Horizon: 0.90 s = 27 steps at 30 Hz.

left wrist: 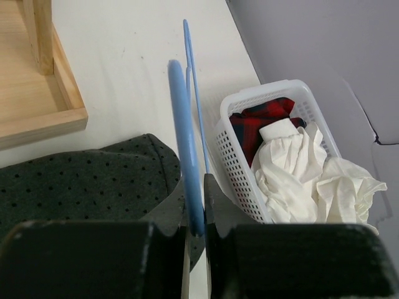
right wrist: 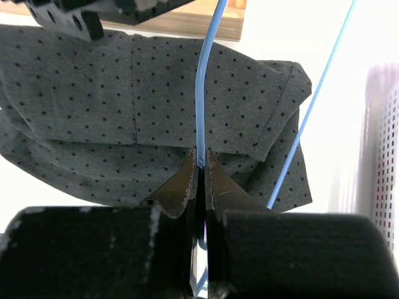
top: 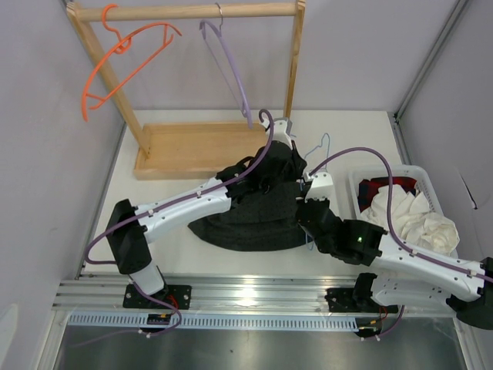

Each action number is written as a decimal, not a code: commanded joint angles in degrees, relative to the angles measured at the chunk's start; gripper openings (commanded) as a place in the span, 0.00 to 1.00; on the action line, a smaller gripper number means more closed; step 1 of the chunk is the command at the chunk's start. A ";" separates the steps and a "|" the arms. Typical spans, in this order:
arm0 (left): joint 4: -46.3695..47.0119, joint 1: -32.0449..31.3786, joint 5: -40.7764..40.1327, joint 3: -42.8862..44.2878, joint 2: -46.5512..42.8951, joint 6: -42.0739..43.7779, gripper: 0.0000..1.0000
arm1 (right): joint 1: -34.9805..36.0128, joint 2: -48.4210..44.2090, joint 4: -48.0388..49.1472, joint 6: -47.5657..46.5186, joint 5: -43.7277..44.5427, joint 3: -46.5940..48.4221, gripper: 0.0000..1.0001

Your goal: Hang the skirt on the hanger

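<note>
**Both grippers clamp a blue wire hanger over a dotted grey skirt**

The skirt [right wrist: 124, 106], soft charcoal fabric sprinkled with tiny dots, lies fairly flat and loosely folded on the white table [top: 177, 247], in front of the wooden rack's base. The hanger [left wrist: 187, 143], thin light-blue wire, crosses over the fabric, its small hook pointing away from the arms. The left gripper [left wrist: 196, 208] is pinched closed on one stretch of the wire. The right gripper [right wrist: 201, 163] is squeezed tight on another. Just right of the skirt, a white lattice plastic basket [left wrist: 234, 159] holds a rumpled white cloth [left wrist: 299, 177] and a dark red cloth [left wrist: 252, 124]. On the wooden rack [top: 185, 11] behind hang an orange hanger [top: 115, 65] and a purple hanger [top: 231, 73].
</note>
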 commanded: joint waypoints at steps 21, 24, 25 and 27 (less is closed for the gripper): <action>1.47 9.72 24.89 -11.74 -15.14 15.41 0.00 | -8.48 -8.71 -21.27 10.38 -15.26 13.88 0.51; 0.17 10.51 33.44 -13.24 -15.24 18.83 0.00 | -11.04 -8.80 -19.51 9.15 -21.07 12.65 0.43; -0.28 10.60 35.54 -13.85 -14.98 19.46 0.00 | -12.44 -8.71 -19.33 9.06 -21.97 11.69 0.42; -1.34 10.60 38.01 -14.30 -14.19 20.86 0.00 | -13.76 -8.45 -18.81 9.15 -24.08 10.46 0.40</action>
